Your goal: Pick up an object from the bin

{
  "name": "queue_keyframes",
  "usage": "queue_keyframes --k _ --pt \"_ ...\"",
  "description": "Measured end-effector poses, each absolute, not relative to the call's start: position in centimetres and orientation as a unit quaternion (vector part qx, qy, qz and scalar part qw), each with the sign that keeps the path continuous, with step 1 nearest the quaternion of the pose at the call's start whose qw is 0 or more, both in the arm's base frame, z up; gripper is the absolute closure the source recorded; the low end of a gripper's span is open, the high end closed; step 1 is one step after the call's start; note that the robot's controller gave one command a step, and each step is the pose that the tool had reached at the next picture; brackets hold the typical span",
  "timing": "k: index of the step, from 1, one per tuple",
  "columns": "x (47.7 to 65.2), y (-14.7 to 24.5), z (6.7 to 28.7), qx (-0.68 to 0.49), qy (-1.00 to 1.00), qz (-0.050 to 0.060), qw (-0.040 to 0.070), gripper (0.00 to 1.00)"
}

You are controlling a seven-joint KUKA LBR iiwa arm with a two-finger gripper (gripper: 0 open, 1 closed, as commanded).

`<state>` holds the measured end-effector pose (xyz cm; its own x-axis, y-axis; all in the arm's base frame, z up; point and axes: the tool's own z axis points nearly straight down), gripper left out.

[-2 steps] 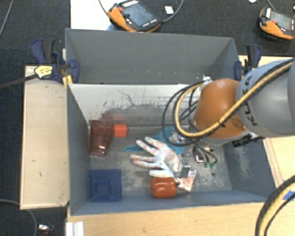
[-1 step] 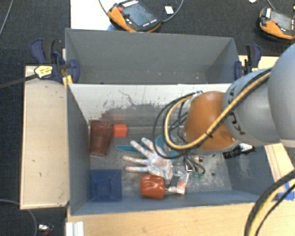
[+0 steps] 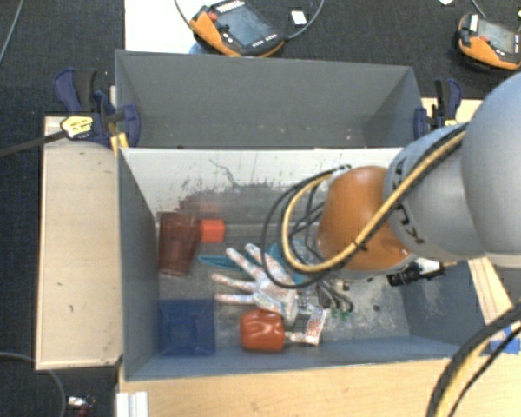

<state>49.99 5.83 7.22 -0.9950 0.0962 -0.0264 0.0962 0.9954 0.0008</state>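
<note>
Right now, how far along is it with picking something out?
Done: the arm is down inside the bin. In hand: its gripper sits beside the white toy and the red toy, with nothing visibly gripped. Left: the grab and the lift out.

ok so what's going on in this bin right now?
The arm reaches into the bin from the right, with its claw low over the floor near the front wall. Closest to it are a white patterned toy hand and a red lump. Whether the claw has hold of either can't be made out. A brown block, an orange cube and a blue block lie apart on the left.
</note>
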Motion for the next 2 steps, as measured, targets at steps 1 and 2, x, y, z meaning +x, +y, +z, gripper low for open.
queue_keyframes --k 1,2 --pt "49.1 -2.9 7.1 0.062 0.998 -0.002 0.009 0.00" --pt "51.2 1.1 7.1 0.051 0.999 0.002 0.015 1.00"
